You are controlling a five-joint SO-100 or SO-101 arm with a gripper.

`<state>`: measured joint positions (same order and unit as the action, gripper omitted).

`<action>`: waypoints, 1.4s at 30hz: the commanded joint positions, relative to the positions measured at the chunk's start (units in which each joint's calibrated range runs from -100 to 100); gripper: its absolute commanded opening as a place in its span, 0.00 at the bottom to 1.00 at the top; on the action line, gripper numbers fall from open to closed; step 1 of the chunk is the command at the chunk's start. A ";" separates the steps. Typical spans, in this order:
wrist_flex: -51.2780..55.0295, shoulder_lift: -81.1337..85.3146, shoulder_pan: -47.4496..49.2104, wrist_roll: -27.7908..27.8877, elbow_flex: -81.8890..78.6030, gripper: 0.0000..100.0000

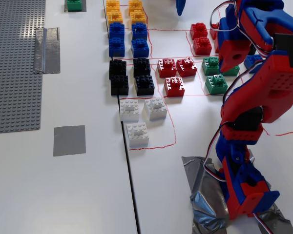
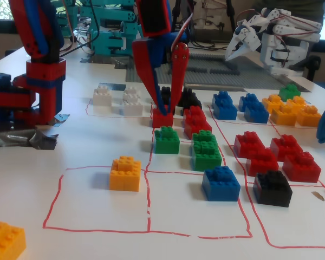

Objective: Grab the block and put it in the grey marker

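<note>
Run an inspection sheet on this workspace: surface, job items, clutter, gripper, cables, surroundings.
Surface: white table with hand-drawn red pen outlines; a dark seam runs along it.
Job's things: yellow-orange studded plastic brick alone in a red outline, not gripped; flat grey tape square bare.
Clutter: red, green, blue, black, white and further yellow-orange bricks in groups; studded grey baseplate; wrinkled silver tape strip.
Grippers: red-and-blue gripper tips down above the bricks, holding nothing.
Cables: thin wires run along the arm.
Surroundings: white robot arm and teal robot arm behind.
</note>
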<state>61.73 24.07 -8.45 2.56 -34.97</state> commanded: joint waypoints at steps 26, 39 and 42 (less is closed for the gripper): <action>1.35 -7.90 6.00 -2.93 15.08 0.00; 15.31 0.93 -8.03 0.93 14.90 0.00; 15.96 5.55 -15.49 6.84 11.53 0.00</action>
<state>76.86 24.49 -19.65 5.64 -24.43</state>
